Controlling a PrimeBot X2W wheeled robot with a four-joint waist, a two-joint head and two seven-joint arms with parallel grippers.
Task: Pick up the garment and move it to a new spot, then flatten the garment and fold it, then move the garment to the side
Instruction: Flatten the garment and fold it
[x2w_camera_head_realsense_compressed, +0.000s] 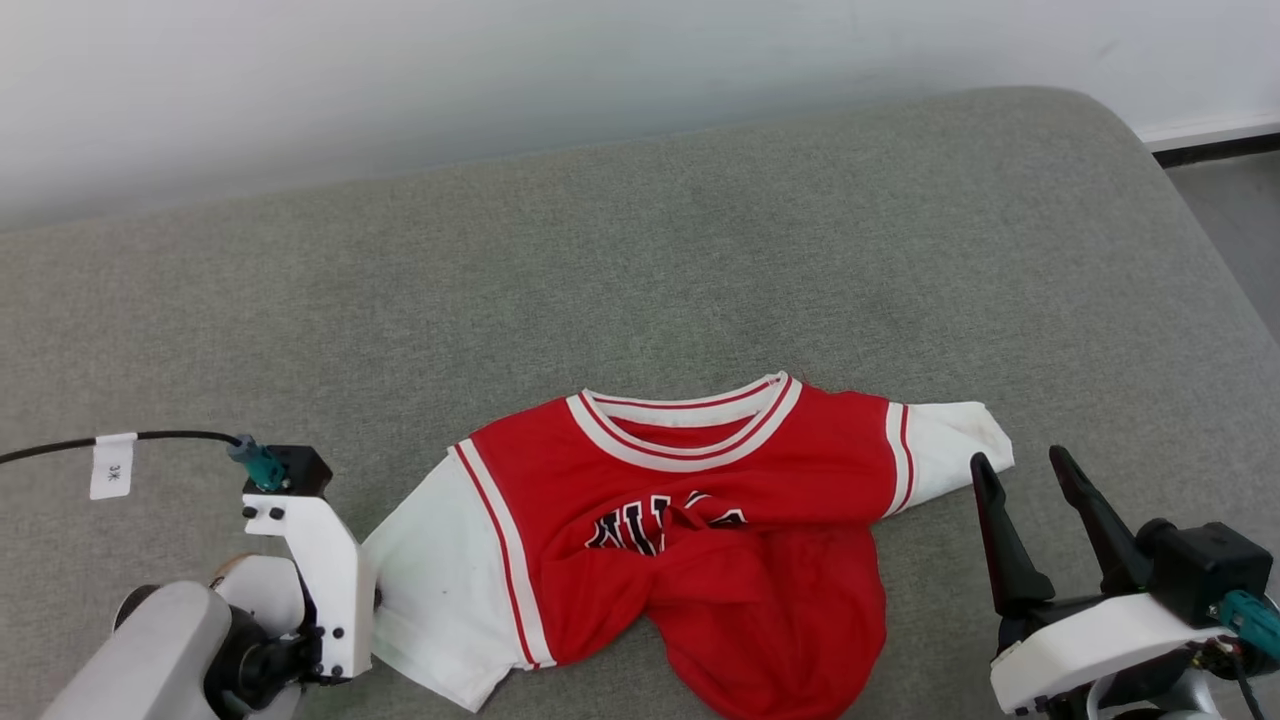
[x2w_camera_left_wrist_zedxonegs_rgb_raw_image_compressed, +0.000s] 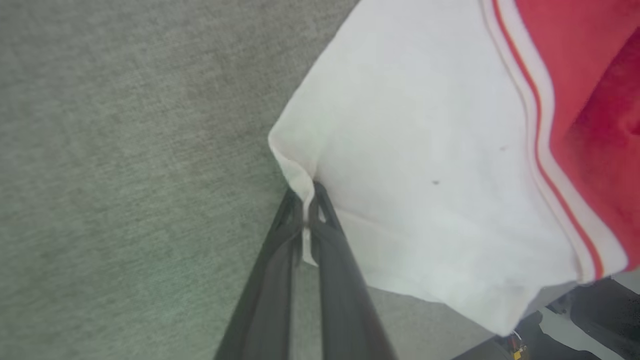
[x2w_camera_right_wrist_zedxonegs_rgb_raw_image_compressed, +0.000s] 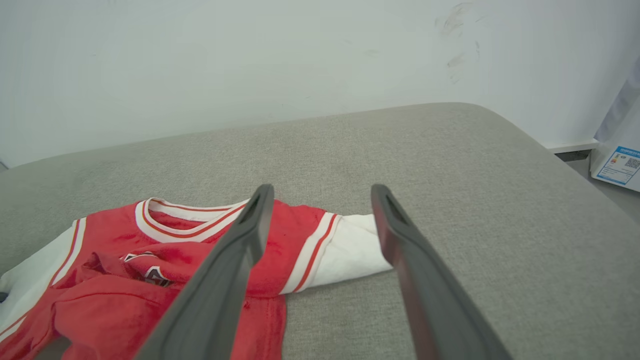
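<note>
The garment (x2w_camera_head_realsense_compressed: 690, 530), a red jersey with white sleeves and a striped collar, lies rumpled on the grey cushion, its lower part bunched up over the black lettering. In the left wrist view my left gripper (x2w_camera_left_wrist_zedxonegs_rgb_raw_image_compressed: 306, 192) is shut on the edge of the white sleeve (x2w_camera_left_wrist_zedxonegs_rgb_raw_image_compressed: 425, 165), a pinch of cloth showing between the fingers. In the head view that arm's white wrist (x2w_camera_head_realsense_compressed: 320, 580) sits against the sleeve's outer edge. My right gripper (x2w_camera_head_realsense_compressed: 1025, 470) stands open just right of the other white sleeve (x2w_camera_head_realsense_compressed: 950, 445), nothing between its fingers (x2w_camera_right_wrist_zedxonegs_rgb_raw_image_compressed: 250, 235).
The grey cushion (x2w_camera_head_realsense_compressed: 640, 270) stretches wide behind and to both sides of the jersey. A pale wall (x2w_camera_head_realsense_compressed: 500, 60) runs along its far edge. The cushion's right edge drops to the floor (x2w_camera_head_realsense_compressed: 1230, 210). A black cable with a white tag (x2w_camera_head_realsense_compressed: 110, 465) trails left.
</note>
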